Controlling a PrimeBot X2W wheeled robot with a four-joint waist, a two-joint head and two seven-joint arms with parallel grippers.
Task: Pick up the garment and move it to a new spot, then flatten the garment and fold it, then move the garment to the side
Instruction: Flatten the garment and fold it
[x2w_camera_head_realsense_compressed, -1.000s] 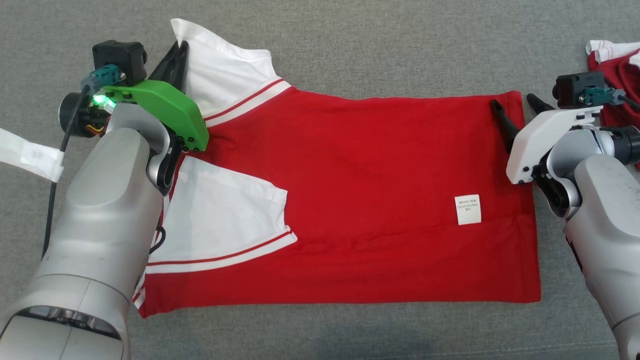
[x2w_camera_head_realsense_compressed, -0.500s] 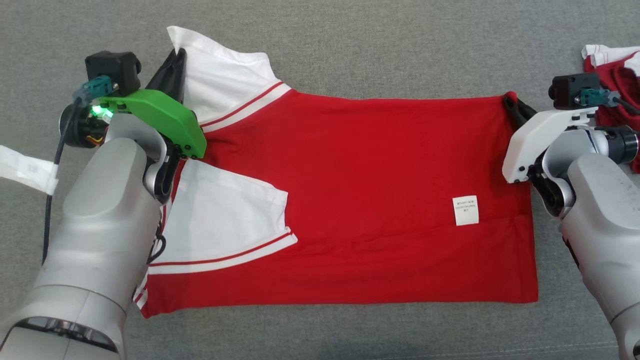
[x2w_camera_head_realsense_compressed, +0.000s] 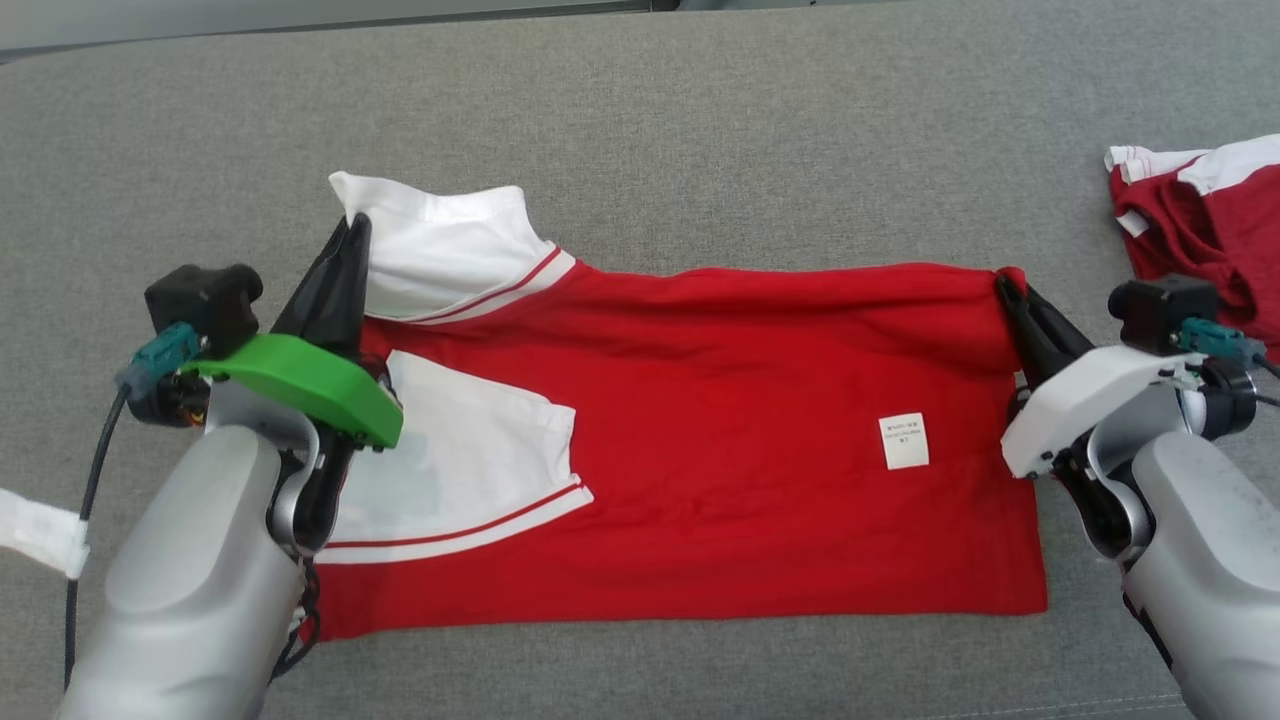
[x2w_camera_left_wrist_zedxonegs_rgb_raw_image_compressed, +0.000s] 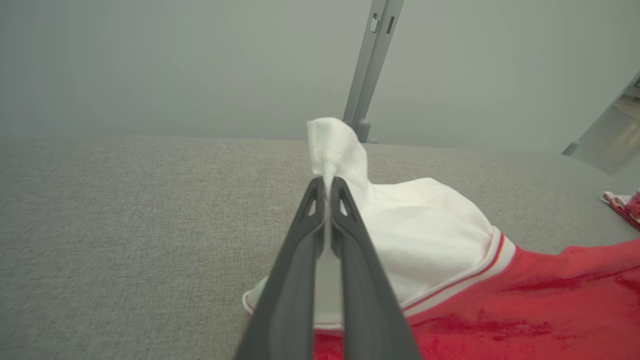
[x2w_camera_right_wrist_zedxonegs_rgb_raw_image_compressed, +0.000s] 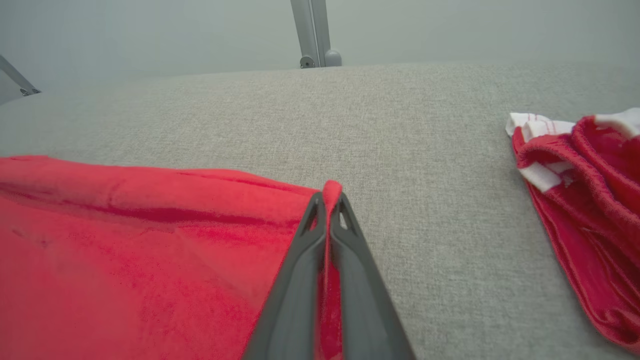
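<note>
- Two tools each pinched a far corner of the red T-shirt (x2w_camera_head_realsense_compressed: 720, 440). The shirt lay spread across the middle of the grey fabric-covered table (x2w_camera_head_realsense_compressed: 700, 110), with its sleeves toward the robot's left and its hem toward the right.
- The left tool (x2w_camera_head_realsense_compressed: 354, 228) was closed on the tip of the far white sleeve (x2w_camera_head_realsense_compressed: 440, 250). In the left wrist view, a tuft of white cloth stood up above its shut fingertips (x2w_camera_left_wrist_zedxonegs_rgb_raw_image_compressed: 325, 182).
- The right tool (x2w_camera_head_realsense_compressed: 1005, 287) was closed on the far hem corner. In the right wrist view, a nub of red fabric peeked above the fingertips (x2w_camera_right_wrist_zedxonegs_rgb_raw_image_compressed: 328, 199).
- The near white sleeve (x2w_camera_head_realsense_compressed: 470, 450) lay folded in over the red body, and a small white label (x2w_camera_head_realsense_compressed: 904, 441) sat near the hem end.
- The shirt's far edge looked slightly raised and rippled, while the near edge lay flat on the table.
- The step in hand was probably folding the far half over the near half.
- To do it well, both tools should rise together and keep the cloth gently taut between them. They should then carry the far edge toward the near edge, line the two up, and let go only once the fabric rests.
- The sleeve grip looked thin, so a sharp tug could slip it free.
- A second red-and-white garment (x2w_camera_head_realsense_compressed: 1200, 230) lay crumpled at the far right, well apart from the shirt.
</note>
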